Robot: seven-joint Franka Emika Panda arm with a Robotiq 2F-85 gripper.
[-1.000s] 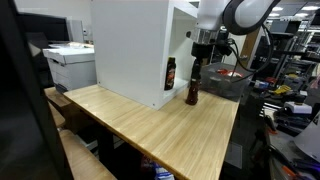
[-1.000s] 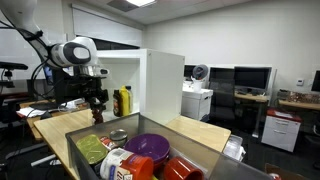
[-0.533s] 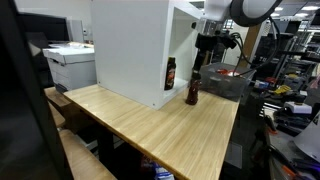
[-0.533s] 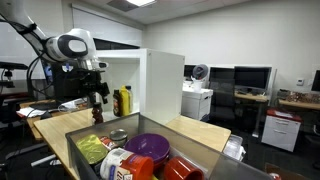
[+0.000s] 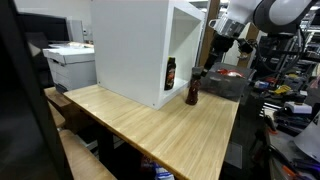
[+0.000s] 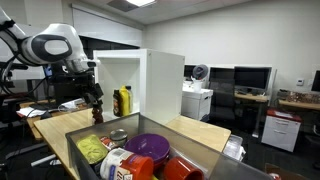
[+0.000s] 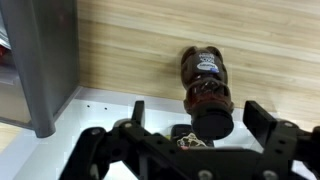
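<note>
gripper: raised above the dark bottle in an exterior view [image 5: 217,48], jaws spread wide, gripping nothing
fingers: in the wrist view, one finger [image 7: 262,118] on each side of the bottle's cap, both clear of it
dark bottle: upright and free-standing on the table [image 5: 192,92], near the far edge, just beside the cabinet's open front
table: light wood top [image 5: 150,125]
white cabinet: open-fronted box on the far part of the table [image 5: 130,45]
second bottle: dark, inside the cabinet at its front edge [image 5: 170,73], near the dark bottle but not touching it
yellow bottle: inside the cabinet, seen in an exterior view [image 6: 124,101]
grey bin: close to the camera [image 6: 140,121]
purple bowl: inside the bin [image 6: 150,146], among other items
</note>
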